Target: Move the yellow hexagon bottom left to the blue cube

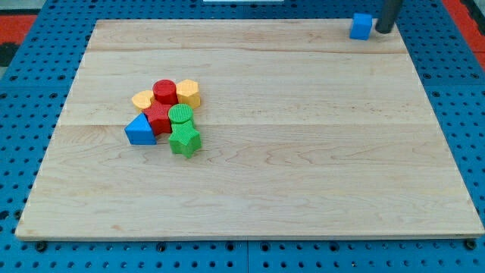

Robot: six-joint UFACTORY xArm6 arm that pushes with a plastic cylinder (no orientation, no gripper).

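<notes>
The yellow hexagon (188, 92) sits in a cluster at the board's left centre, touching the red cylinder (164, 91). The blue cube (361, 26) stands alone at the view's top right, near the board's top edge. My tip (384, 30) is just to the right of the blue cube, close to it or touching it, far from the yellow hexagon.
The cluster also holds a yellow block (142, 99), a red block (158, 117), a blue triangular block (139, 130), a green cylinder (180, 115) and a green star block (184, 141). The wooden board (303, 152) lies on a blue pegboard.
</notes>
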